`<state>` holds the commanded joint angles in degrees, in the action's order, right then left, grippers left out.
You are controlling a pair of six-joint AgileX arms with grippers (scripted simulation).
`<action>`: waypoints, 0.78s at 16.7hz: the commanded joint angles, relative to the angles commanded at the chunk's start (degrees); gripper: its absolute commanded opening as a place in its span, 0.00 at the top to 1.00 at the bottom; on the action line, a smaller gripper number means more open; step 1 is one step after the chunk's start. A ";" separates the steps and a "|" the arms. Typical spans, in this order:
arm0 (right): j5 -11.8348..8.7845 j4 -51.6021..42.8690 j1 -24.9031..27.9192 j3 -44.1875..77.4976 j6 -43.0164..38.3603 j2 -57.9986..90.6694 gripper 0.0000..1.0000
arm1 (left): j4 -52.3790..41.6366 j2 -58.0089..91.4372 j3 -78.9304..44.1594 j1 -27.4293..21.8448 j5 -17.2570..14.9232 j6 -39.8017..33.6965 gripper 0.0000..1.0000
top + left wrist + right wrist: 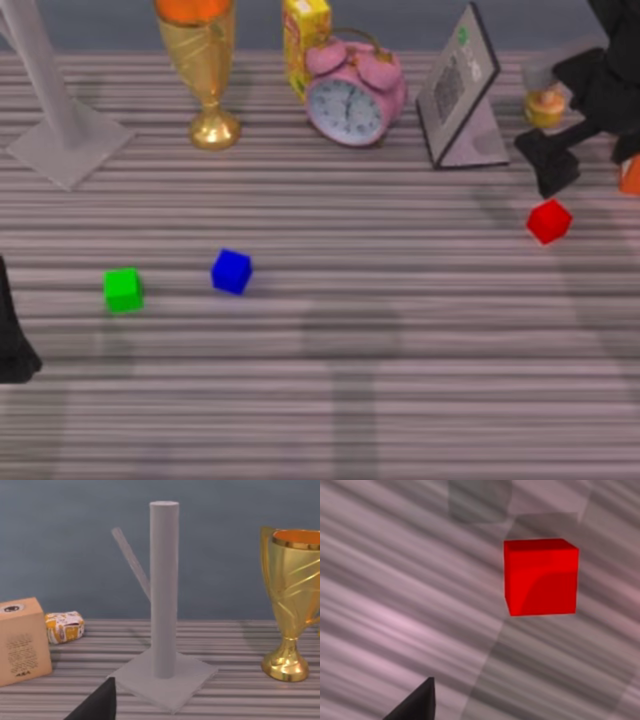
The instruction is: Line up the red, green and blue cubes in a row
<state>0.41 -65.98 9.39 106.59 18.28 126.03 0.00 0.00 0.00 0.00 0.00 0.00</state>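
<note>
Striped grey and mauve tabletop (400,400) fills the top view, with a dull blue-grey wall behind it. Along the back edge stand a grey post on a square base (62,140), a gold trophy cup (205,70), a yellow carton (305,40), a pink twin-bell alarm clock (350,95) and a tilted grey placard (462,90).

Three cubes lie on the tabletop, not in a row. On the left, the green cube (123,289) sits near the blue cube (231,271), the two apart with bare stripes between them. Well away on the right lies the red cube (549,221).

At the right, the right gripper (548,165) hangs just behind the red cube, seemingly above it and not touching; whether its jaws are parted or closed I cannot tell. The right wrist view shows the red cube alone on the stripes, with one dark finger tip (417,705) at the edge.

Parked at the left edge, the left arm (12,345) shows only as a dark shape; its jaws cannot be judged either. Its wrist view faces the grey post, the trophy and a tan box (20,640).
</note>
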 joint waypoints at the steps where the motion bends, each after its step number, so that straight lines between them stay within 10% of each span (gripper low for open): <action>1: -0.03 -1.44 0.21 2.93 0.42 2.94 0.00 | 0.00 0.00 0.00 0.00 0.00 0.00 0.00; 13: -0.13 -2.10 0.55 7.44 1.43 10.02 0.00 | 0.00 0.00 0.00 0.00 0.00 0.00 0.00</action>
<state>0.28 -68.08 9.94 114.04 19.71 136.05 0.00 0.00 0.00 0.00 0.00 0.00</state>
